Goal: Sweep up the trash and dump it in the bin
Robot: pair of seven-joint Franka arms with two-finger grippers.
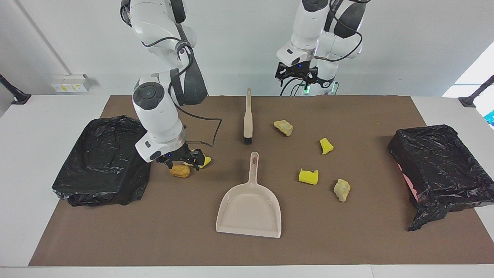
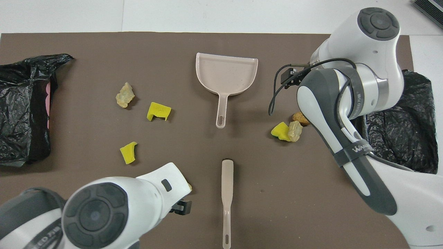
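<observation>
the right gripper [image 1: 184, 159] is raised, jaws apart, near the trash cluster [image 2: 290, 129] beside the black-lined bin [image 1: 101, 160] at its end. the left gripper [image 1: 296, 74] is raised, jaws apart, near the brush [image 1: 247, 117]. four more trash pieces [image 1: 308, 176] lie scattered toward the other bin [image 1: 438, 170]. the dustpan [image 1: 250, 204] sits mid-mat with bare mat around it.

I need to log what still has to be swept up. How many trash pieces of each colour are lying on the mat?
Yellow foam pieces: 3
Pale beige lumps: 3
Brown nugget: 1
Total: 7, none in the dustpan
</observation>
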